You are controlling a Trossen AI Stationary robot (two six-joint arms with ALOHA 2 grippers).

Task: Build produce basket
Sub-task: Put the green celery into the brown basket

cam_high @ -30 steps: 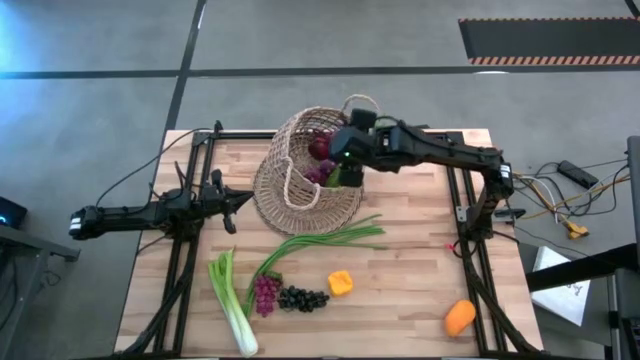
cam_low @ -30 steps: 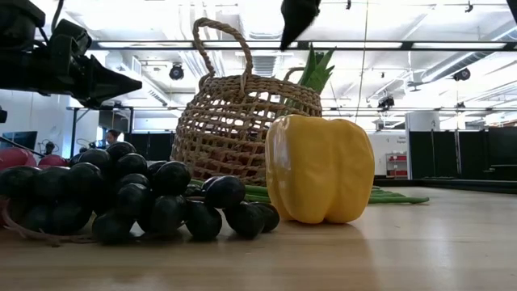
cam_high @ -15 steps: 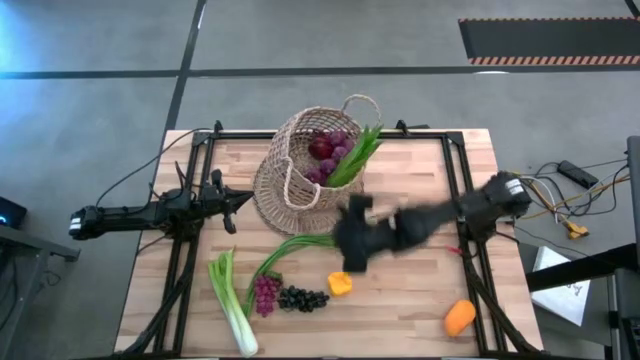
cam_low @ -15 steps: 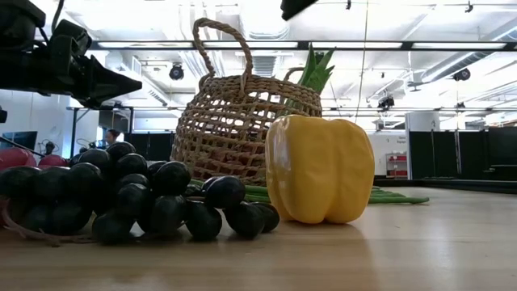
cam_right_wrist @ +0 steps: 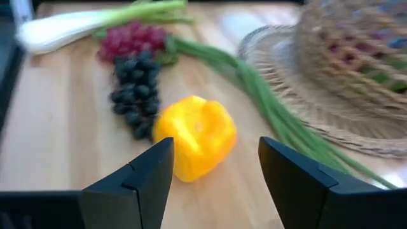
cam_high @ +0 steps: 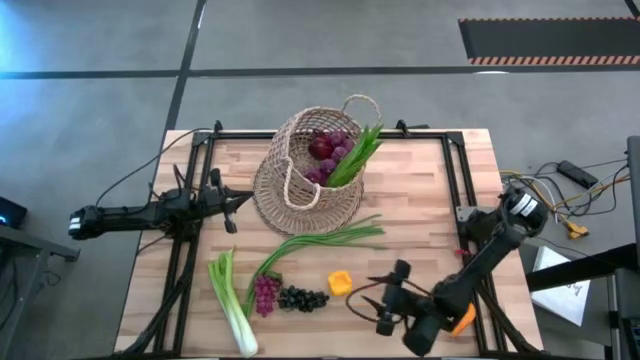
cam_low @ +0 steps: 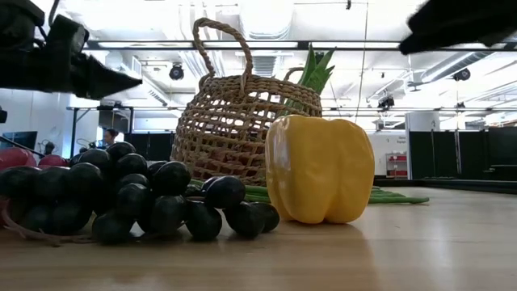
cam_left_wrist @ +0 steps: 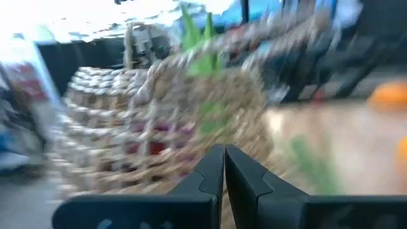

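Note:
The tan wicker basket (cam_high: 308, 168) stands on its base at the table's far middle, holding a red apple, purple grapes (cam_high: 322, 150) and leafy greens (cam_high: 352, 158) that stick out over its rim. On the table lie green onions (cam_high: 322, 241), a leek (cam_high: 231, 299), purple grapes (cam_high: 265, 293), black grapes (cam_high: 302, 298), a yellow pepper (cam_high: 340, 283) and an orange (cam_high: 461, 318). My right gripper (cam_high: 364, 298) is open near the front edge, just right of the pepper (cam_right_wrist: 194, 144), pointing at it without touching. My left gripper (cam_high: 230, 204) is shut and empty, left of the basket (cam_left_wrist: 159, 121).
Black frame rails (cam_high: 452, 180) run along the table's left, right and far sides. The right arm (cam_high: 480, 255) reaches over the near right corner and partly covers the orange. Bare wood (cam_high: 420, 215) lies right of the basket and the green onions.
My right gripper has left the basket and swung toward the table's near edge, coming down low just right of the yellow pepper. The leafy greens stay in the basket, sticking out over its rim.

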